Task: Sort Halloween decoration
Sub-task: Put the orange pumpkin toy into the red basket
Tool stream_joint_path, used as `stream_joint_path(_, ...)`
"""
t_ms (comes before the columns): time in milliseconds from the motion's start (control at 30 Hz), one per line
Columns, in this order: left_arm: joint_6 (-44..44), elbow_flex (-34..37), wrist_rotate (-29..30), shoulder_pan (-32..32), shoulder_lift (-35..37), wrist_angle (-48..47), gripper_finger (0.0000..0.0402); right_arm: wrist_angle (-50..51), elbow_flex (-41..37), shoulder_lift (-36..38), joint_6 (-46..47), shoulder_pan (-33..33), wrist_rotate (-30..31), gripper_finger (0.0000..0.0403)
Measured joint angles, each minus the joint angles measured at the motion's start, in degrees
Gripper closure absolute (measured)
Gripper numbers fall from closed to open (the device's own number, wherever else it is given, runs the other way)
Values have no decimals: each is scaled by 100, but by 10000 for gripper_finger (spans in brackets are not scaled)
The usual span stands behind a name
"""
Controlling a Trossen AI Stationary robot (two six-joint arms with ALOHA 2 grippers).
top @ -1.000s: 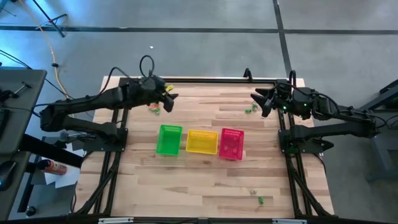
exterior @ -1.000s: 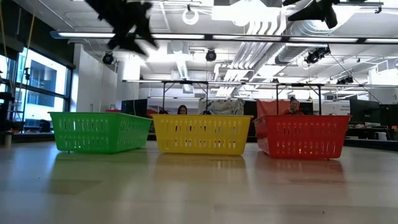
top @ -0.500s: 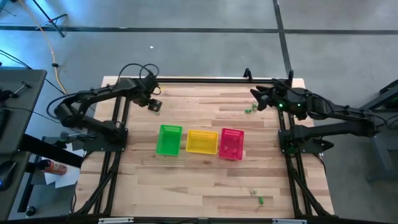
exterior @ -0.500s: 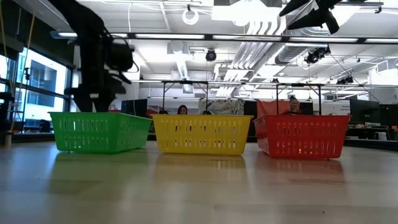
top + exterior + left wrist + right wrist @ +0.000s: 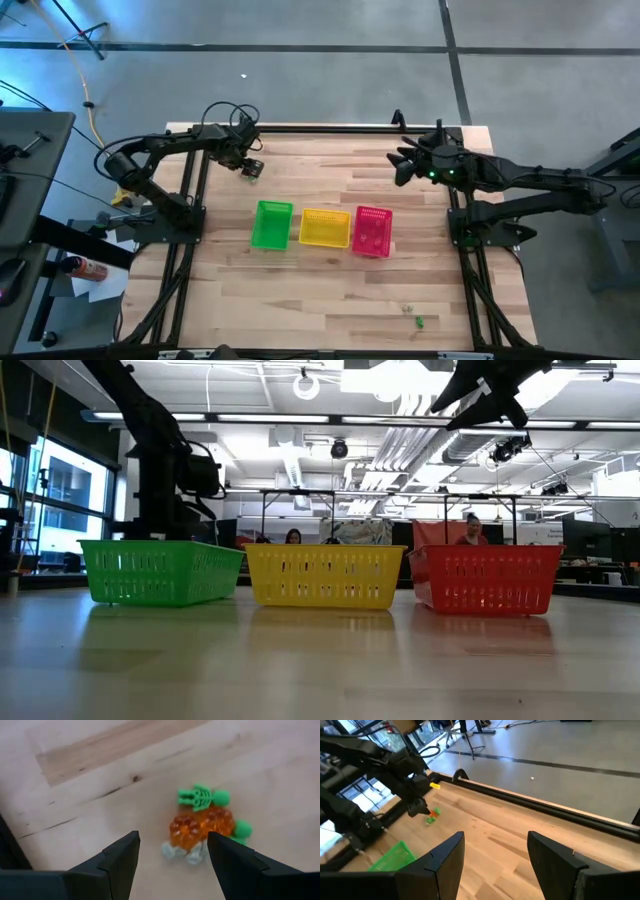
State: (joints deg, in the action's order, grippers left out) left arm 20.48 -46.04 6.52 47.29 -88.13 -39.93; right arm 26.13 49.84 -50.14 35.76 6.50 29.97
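A small heap of Halloween trinkets lies on the wooden table at the far left: an orange-red beaded one, a green skeleton, pale pieces and a green ball. My left gripper is open and points down just above the heap, its fingers standing either side of the heap's near end without touching it. The heap also shows in the right wrist view. My right gripper is open and empty, high over the table's far right. More tiny green trinkets lie near the front right.
Three plastic baskets stand in a row at mid-table: green, yellow and pink. A black rail runs along the far edge. People sit in the room behind the table.
My left gripper has drawn back toward the table's left edge, tipped to point down and sunk over the heap of trinkets, staying open. My right gripper has gone a little toward the table's left and now covers the green trinkets that showed at the far right.
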Motion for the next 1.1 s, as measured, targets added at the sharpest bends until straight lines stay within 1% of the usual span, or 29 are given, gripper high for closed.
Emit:
stream_joint_path(167,67,-28,-5,0,-203,254,179,0,0,-5,-302,0,1,190)
stream_joint_path(367,183,-26,-7,0,-294,242,179,95,1,-5,-381,0,1,190)
stream_joint_path(500,215,-22,-112,-3,-278,11,179,218,2,-5,-386,0,1,190)
stream_joint_path(733,137,12,-116,-52,-310,-271,179,249,0,-5,-378,0,2,190)
stream_joint_path(800,139,18,-9,-52,-305,-197,179,251,0,-5,-371,0,1,190)
stream_joint_path(967,139,15,0,-50,-309,116,179,252,0,-5,-369,0,3,190)
stream_joint_path(1100,145,14,0,-50,-307,162,179,251,2,-5,-369,0,3,190)
